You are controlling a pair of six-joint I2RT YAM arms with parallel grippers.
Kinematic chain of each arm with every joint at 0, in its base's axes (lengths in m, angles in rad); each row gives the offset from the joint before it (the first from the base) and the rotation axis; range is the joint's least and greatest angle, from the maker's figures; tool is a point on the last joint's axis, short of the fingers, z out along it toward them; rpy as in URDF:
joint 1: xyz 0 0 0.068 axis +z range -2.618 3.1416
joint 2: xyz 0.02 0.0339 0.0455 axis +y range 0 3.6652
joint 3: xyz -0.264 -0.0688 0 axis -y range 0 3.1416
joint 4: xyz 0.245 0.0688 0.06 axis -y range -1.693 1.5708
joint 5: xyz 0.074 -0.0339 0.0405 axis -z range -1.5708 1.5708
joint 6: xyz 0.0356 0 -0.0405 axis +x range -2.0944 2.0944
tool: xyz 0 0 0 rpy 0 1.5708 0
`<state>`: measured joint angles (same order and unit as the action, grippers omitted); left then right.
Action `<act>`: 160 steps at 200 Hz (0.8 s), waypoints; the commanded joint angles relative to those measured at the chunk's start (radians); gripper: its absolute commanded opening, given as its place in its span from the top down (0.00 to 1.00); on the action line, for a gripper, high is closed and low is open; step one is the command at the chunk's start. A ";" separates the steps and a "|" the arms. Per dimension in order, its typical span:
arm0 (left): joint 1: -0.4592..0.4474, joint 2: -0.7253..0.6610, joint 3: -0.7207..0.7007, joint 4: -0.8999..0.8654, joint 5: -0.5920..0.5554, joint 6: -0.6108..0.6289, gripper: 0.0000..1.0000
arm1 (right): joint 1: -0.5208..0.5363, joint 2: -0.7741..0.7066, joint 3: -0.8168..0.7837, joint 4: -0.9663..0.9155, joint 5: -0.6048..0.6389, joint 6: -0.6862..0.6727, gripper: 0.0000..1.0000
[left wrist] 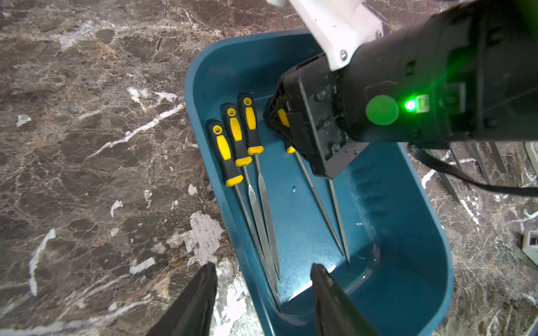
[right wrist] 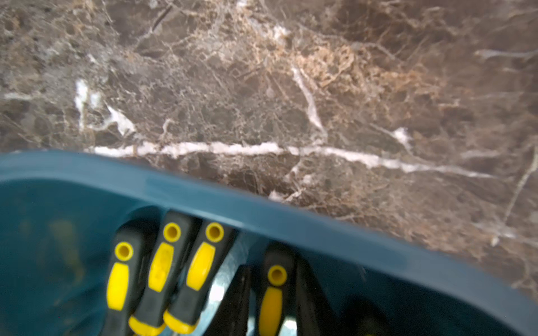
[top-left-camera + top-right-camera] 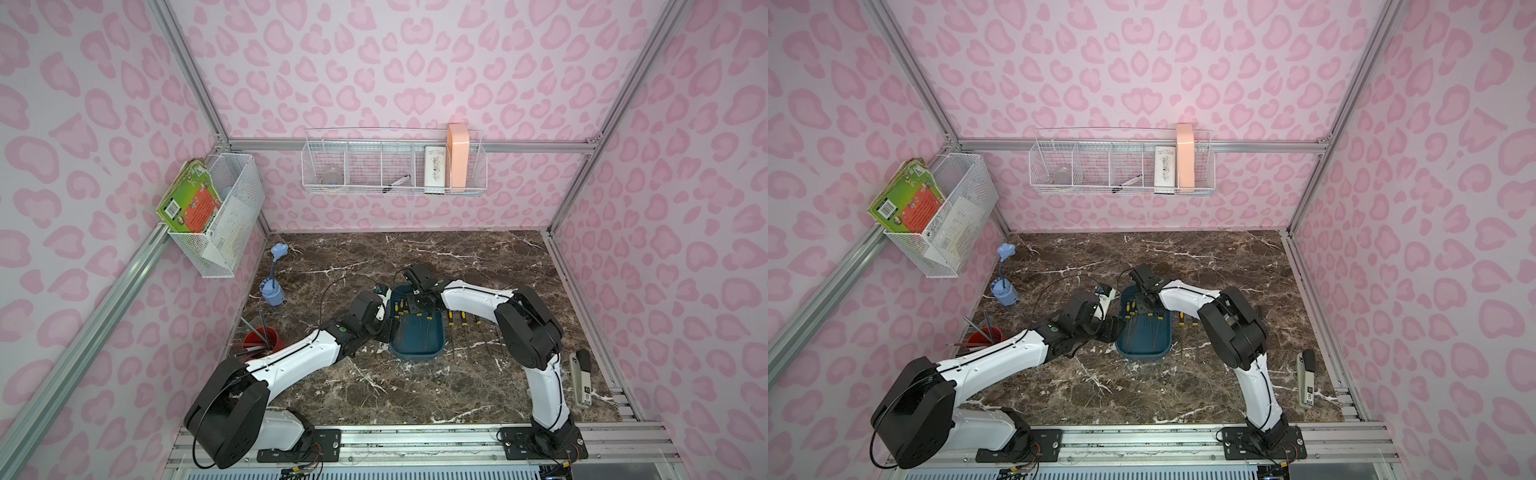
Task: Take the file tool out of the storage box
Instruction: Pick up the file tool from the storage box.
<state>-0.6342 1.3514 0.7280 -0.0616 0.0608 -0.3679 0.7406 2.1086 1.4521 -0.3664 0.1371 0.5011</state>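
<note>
Looking down in both top views: box (image 3: 415, 355) (image 3: 1140, 355) sits mid-table between the two arms, its long axis running away from the robot. Its contents lie lengthwise, handles at the far end, tips toward the robot. Right gripper (image 3: 419, 304) reaches into that far end, over the handles. Left gripper (image 3: 390, 328) sits at the box's left long side. Loose files (image 3: 461, 328) lie on the table (image 3: 415, 395) just right of the box. Jaw detail is too small to read here. Left wrist view: the left gripper's fingers (image 1: 329, 299) stand apart, one outside the box wall, one inside, the rim passing between with room to spare, nothing pinched. The right gripper straddles the handle of one file (image 1: 317, 203), set apart from three files (image 1: 235, 131) bunched along the left wall. A fifth blade (image 1: 339, 221) shows beneath the gripper, its handle hidden. Right wrist view, blurred: that handle lies between both fingers, just beside each. Whether they press it, cannot tell. Judged: the right arm is nearer, and the lift goes upward, clear of the rim.
</note>
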 commanded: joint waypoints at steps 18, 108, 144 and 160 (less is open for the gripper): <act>0.001 -0.022 -0.007 -0.003 0.013 -0.005 0.43 | 0.000 -0.016 -0.057 -0.023 -0.019 0.022 0.89; 0.001 -0.128 -0.051 0.055 0.058 -0.020 0.42 | -0.038 -0.205 -0.145 0.213 -0.194 0.008 0.99; 0.001 -0.212 -0.139 0.232 0.217 -0.030 0.34 | -0.085 -0.353 -0.243 0.427 -0.334 -0.048 1.00; 0.002 -0.244 -0.169 0.297 0.273 -0.051 0.30 | -0.136 -0.442 -0.358 0.647 -0.504 -0.022 1.00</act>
<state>-0.6342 1.1435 0.5919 0.0799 0.2062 -0.3908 0.6521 1.7573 1.2003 -0.0422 -0.1307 0.4866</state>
